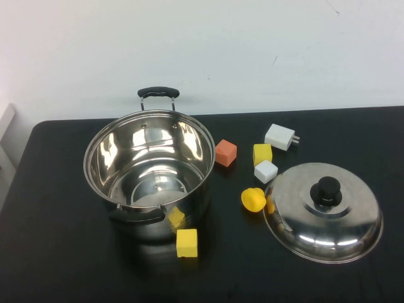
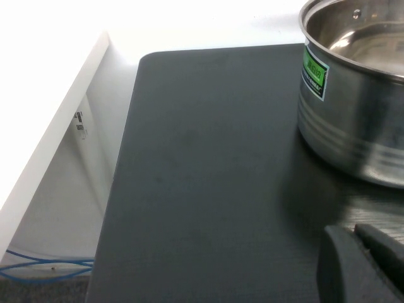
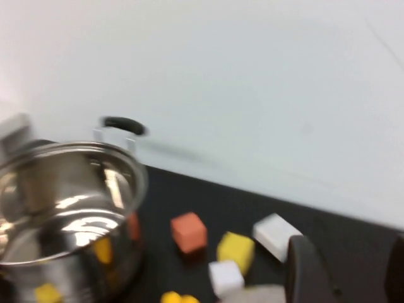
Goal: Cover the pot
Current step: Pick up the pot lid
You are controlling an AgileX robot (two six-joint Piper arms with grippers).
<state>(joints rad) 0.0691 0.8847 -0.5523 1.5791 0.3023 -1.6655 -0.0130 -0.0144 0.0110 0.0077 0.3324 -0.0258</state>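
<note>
Right gripper [image 3: 344,271]: two dark fingers [image 3: 303,268] set apart, nothing between them; raised over the table's right part, looking across the blocks toward the pot. Not seen in the high view.

Left gripper [image 2: 372,262]: dark finger ends lying close together at the frame's corner; whether they are closed cannot be told. Low over bare black tabletop [image 2: 202,189], near the pot's outer wall.

Large, deep, round stainless-steel pot [image 1: 149,169] with two black side handles: upright, uncovered, left of table centre. A green label [image 2: 315,72] sits on its wall.

Domed steel lid [image 1: 323,211] with black knob: flat on the table, at right, well apart from the pot.

Small items between pot and lid: orange cube [image 1: 225,153], yellow cube [image 1: 262,153], white cube [image 1: 266,171], white plug adapter [image 1: 280,136], rounded yellow piece [image 1: 253,199] just beside the lid's rim.

Yellow block [image 1: 187,243]: in front of the pot.
</note>
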